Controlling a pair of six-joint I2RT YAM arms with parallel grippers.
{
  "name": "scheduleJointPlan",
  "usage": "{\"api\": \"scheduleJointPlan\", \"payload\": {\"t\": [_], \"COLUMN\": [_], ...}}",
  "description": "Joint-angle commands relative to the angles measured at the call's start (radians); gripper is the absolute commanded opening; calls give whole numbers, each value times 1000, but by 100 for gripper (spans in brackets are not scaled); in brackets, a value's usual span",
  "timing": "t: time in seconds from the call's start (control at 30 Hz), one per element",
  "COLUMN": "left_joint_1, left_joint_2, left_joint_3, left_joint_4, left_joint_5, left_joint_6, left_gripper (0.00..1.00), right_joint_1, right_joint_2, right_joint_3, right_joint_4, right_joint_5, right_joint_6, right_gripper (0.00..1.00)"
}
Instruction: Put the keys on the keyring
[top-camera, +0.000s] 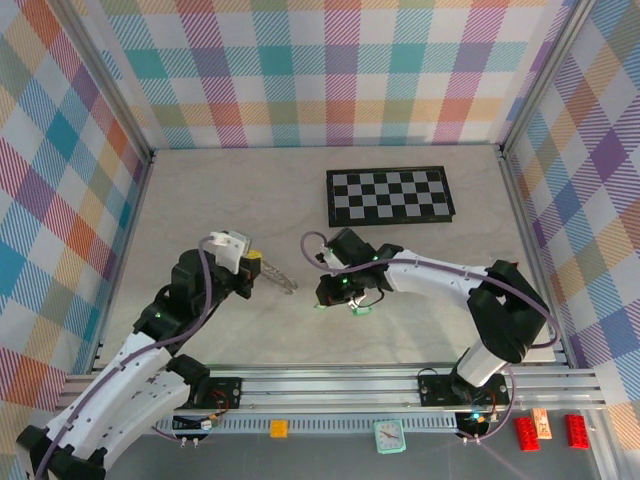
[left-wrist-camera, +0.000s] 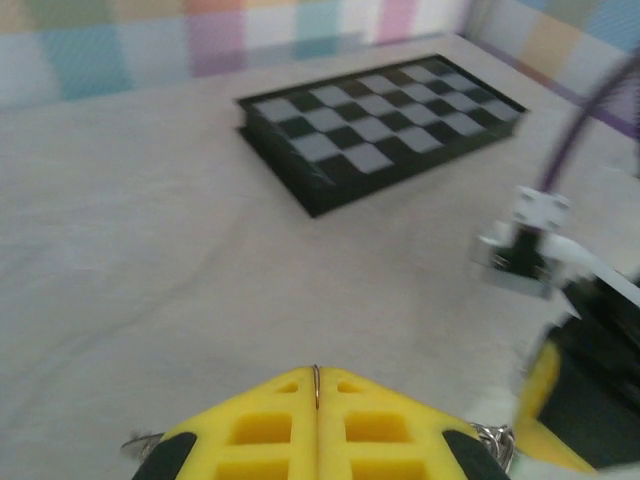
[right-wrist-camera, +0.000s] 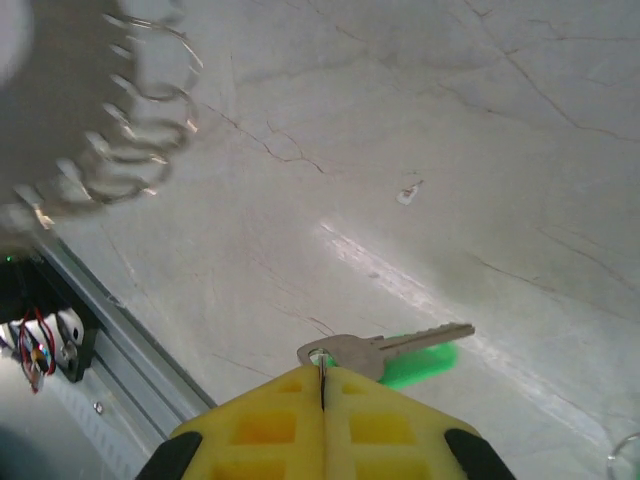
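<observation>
Silver notched key (right-wrist-camera: 380, 348); beaded grey metal keyring (top-camera: 280, 276).

The checkerboard (top-camera: 390, 195) blocks the table's (top-camera: 230, 190) far edge rightward — far left corner open; mid-table, the keyring (top-camera: 281, 277) juts between left arm (top-camera: 150, 340) and right arm (top-camera: 440, 275).

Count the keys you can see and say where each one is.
1 for certain: a silver key pinched at its head in the right gripper. The green piece just behind its blade may be a second key, mostly hidden.
</observation>
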Motion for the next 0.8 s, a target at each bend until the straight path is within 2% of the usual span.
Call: {"api": "scheduleJointPlan", "payload": {"t": [0.0,0.17,0.3,0.77], "left_joint_1": [6,-2,-9,-24], "left_joint_2": [41,145,208,330], "left_joint_3": [-24,-35,-32,-33], "left_joint_4": [144,206,241,291], "left_joint_5": [241,361,431,512], "left_joint_6": [7,30,52,92], "left_gripper": [0,0,0,0], "right_joint_1": [-34,-118,-159,-212], "right_joint_2": [18,72,108,156], "right_joint_3": [-8,-8,4,32], "right_joint_4": [-40,-44,-75,-104], "right_joint_5": [-157,-235,-245,-232], "right_joint_6": [-126,-148,-171,-216], "right_gripper": [0,0,0,0]}}
